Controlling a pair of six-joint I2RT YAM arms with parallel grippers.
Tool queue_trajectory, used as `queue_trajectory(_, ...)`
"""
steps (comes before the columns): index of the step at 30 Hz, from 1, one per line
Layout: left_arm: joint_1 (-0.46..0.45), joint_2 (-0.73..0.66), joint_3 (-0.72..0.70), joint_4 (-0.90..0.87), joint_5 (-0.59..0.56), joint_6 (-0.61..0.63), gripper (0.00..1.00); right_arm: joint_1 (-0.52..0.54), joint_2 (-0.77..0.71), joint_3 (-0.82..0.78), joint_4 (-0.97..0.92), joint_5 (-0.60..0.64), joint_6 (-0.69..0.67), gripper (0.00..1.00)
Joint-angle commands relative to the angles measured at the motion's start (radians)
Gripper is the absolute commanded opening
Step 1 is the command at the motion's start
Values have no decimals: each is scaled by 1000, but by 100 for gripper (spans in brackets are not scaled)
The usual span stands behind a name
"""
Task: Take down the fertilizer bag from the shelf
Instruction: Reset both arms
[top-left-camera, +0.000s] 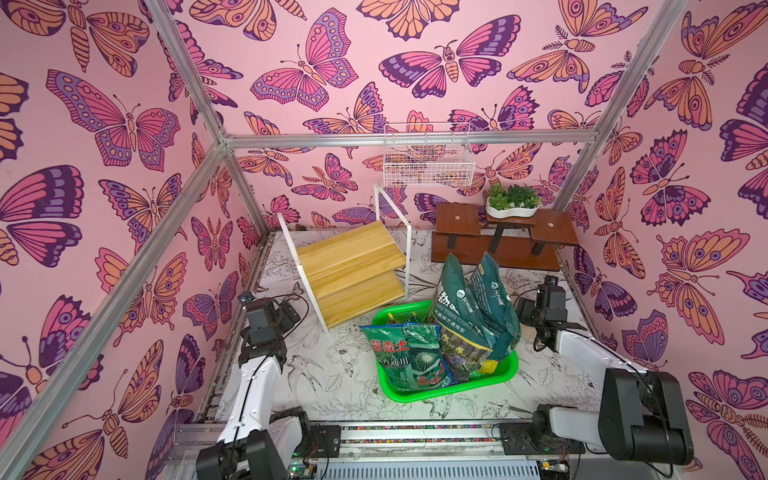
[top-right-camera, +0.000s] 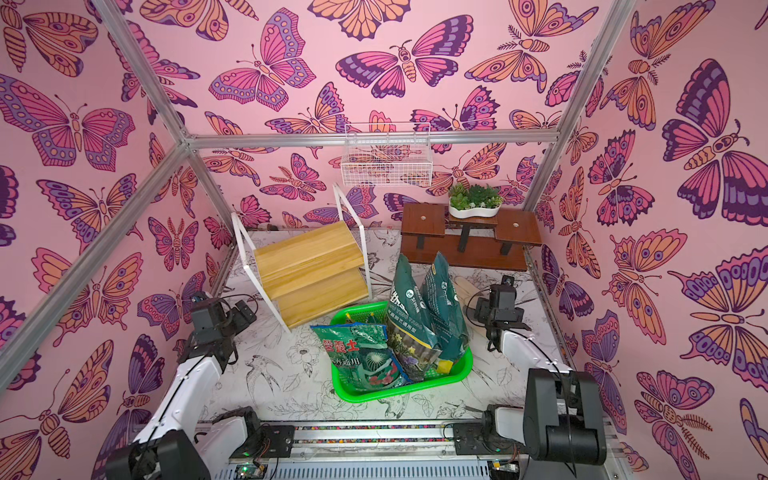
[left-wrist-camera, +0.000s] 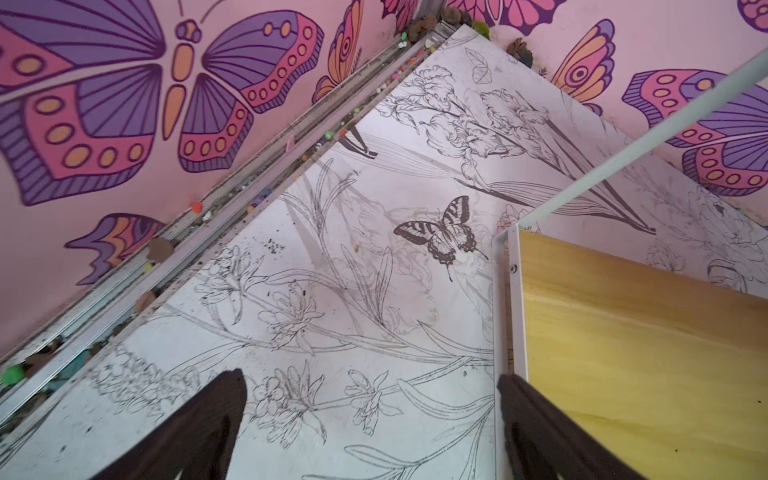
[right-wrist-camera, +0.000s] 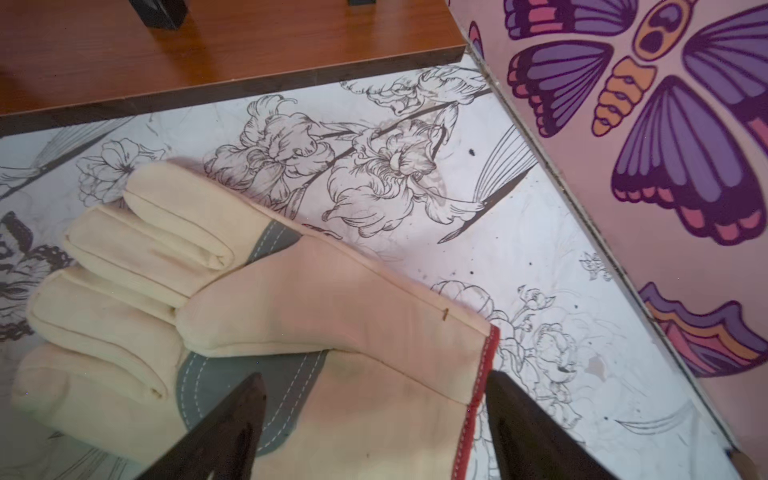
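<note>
I am hovering my left gripper (left-wrist-camera: 370, 376) over the table (left-wrist-camera: 332, 249) just beside the shelf (top-left-camera: 353, 266), fingers spread wide and gripping nothing. My right gripper (right-wrist-camera: 376, 375) is hanging over a glove (right-wrist-camera: 332, 299) near the stand (right-wrist-camera: 208, 41), its fingers also apart and pinching nothing that I can see. Both shelf boards are lying bare, and three bags are sitting in the basket (top-left-camera: 457, 383): one lying flat (top-left-camera: 403, 353), two leaning upright (top-left-camera: 461, 307), so I am judging the take-down as done and the step in hand as backing clear. To do that well I am planning a rise straight up, fingers spread, swinging wide of the leaning pair so they are not toppling. Which bag is the fertilizer I cannot tell, since the creased print is hard to read; the bags are hiding the basket's far side, and together with my right gripper they are hiding most of the glove in both top views.
</note>
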Motion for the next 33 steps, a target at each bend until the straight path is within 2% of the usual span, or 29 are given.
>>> queue_trajectory(1,-11,47,-32,145,62,11,100,-4,21,-35,288,-50,-18,88)
queue_trajectory(3,-30,69,-56,216,58,20,100,6,36,-65,366,-66,-71,88)
queue_trajectory(5,-70,82,-88,305,7,52,100,28,47,-101,464,-65,-133,89)
queue_trajectory(7,-126,104,-123,406,-46,102,100,71,49,-140,570,-16,-211,89)
queue_trajectory(8,-154,125,-140,473,-62,133,100,77,64,-159,643,-25,-230,90)
queue_trajectory(10,-200,185,-148,552,-105,171,100,86,94,-171,670,-45,-247,90)
queue_trajectory(12,-240,219,-130,581,-145,183,100,87,123,-207,768,-48,-250,91)
queue_trajectory(14,-272,276,-151,696,-167,201,100,86,122,-226,796,-51,-242,92)
queue_trajectory(15,-285,292,-138,690,-195,210,100,82,132,-229,811,-55,-241,97)
queue_trajectory(17,-295,305,-130,701,-195,247,100,65,144,-223,803,-85,-231,99)
queue_trajectory(21,-299,409,-223,974,-203,272,100,53,242,-221,922,-68,-210,99)
queue_trajectory(24,-300,534,-208,1090,-235,275,100,47,188,-184,760,-81,-202,99)
queue_trajectory(27,-300,477,-138,886,-246,248,100,40,212,-177,783,-82,-194,99)
queue_trajectory(30,-302,530,-160,1018,-267,256,100,35,205,-168,755,-90,-191,99)
queue_trajectory(33,-303,506,-141,938,-270,246,100,33,201,-165,743,-96,-190,99)
